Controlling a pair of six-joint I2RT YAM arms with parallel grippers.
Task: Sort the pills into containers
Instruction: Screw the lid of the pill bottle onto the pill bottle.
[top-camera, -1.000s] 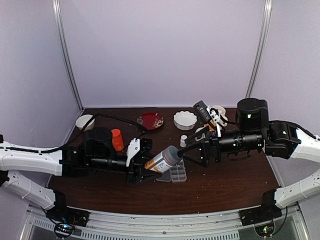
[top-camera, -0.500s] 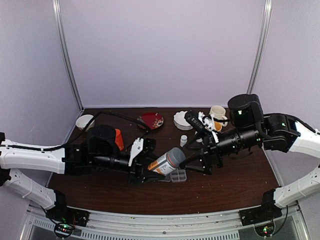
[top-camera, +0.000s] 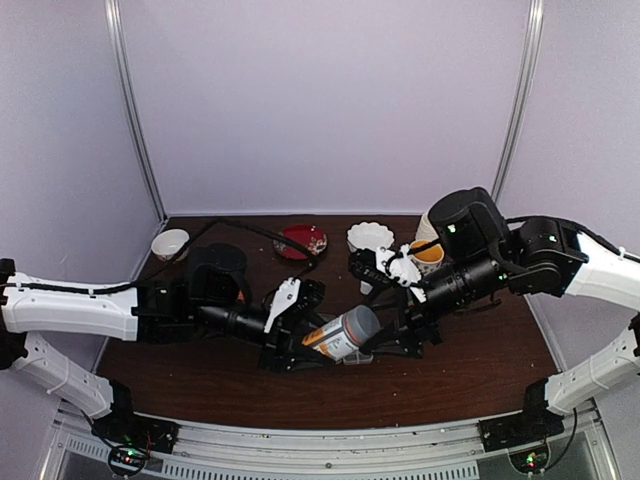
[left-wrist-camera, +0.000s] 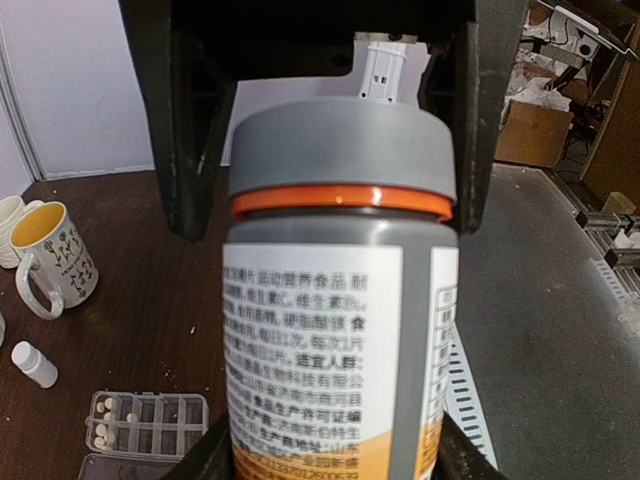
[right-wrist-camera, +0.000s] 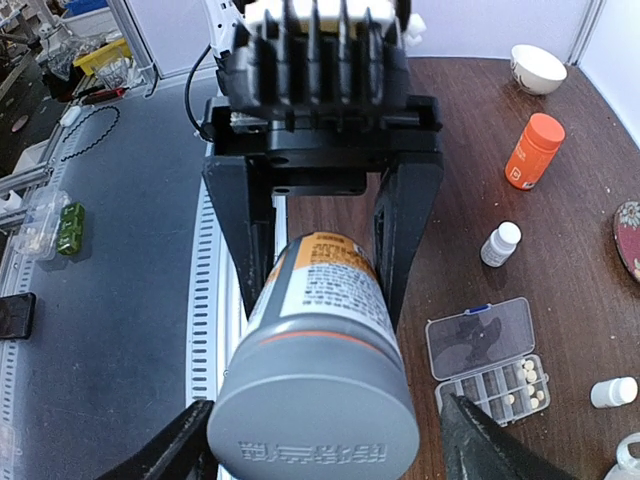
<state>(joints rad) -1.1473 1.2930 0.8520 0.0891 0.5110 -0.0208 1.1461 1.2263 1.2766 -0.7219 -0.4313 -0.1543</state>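
A large bottle (top-camera: 343, 333) with a grey cap and a white and orange label is held tilted above the table, and my left gripper (top-camera: 300, 335) is shut on its lower body (left-wrist-camera: 335, 300). My right gripper (right-wrist-camera: 320, 450) faces it, open, with a finger on either side of the grey cap (right-wrist-camera: 315, 420); the right finger stands clear of the cap. The clear pill box (right-wrist-camera: 495, 385) lies on the table beside the bottle with its lid (right-wrist-camera: 480, 335) folded open. Its containers hold a few whitish pills (right-wrist-camera: 528, 372). The pill box (left-wrist-camera: 145, 425) also shows in the left wrist view.
An orange bottle (right-wrist-camera: 533, 150), two small white bottles (right-wrist-camera: 500, 243) (right-wrist-camera: 612, 391) and a white bowl (right-wrist-camera: 537, 67) stand on the table. A red plate (top-camera: 302, 241), a scalloped white bowl (top-camera: 370, 237) and a mug (top-camera: 428, 255) sit at the back.
The left arm has carried the bottle to the right and a little nearer. The right gripper has come down a little to the cap, and its jaws have narrowed.
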